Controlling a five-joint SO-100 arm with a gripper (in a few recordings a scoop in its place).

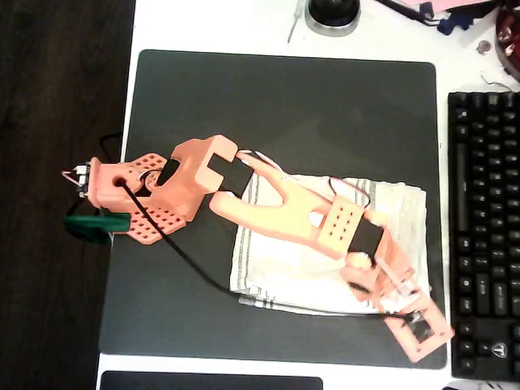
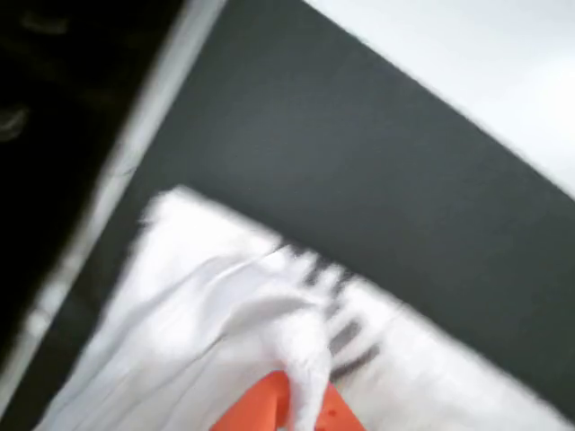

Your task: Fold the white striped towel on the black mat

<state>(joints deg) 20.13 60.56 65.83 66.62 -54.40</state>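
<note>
The white striped towel (image 1: 276, 268) lies on the lower right part of the black mat (image 1: 284, 114), its grey stripes at the left and bottom edges. My orange arm stretches across it to its lower right corner, where my gripper (image 1: 396, 294) sits. In the wrist view, which is blurred, a fold of the towel (image 2: 207, 314) is bunched and raised over my orange finger (image 2: 269, 409), with the mat (image 2: 377, 162) behind it. The gripper (image 2: 287, 404) looks shut on the cloth.
A black keyboard (image 1: 483, 227) stands just right of the mat, close to the gripper. A round black object (image 1: 333, 10) sits at the top edge. A green clamp (image 1: 96, 225) holds the arm's base at the left. Another dark slab (image 1: 211, 380) lies along the bottom.
</note>
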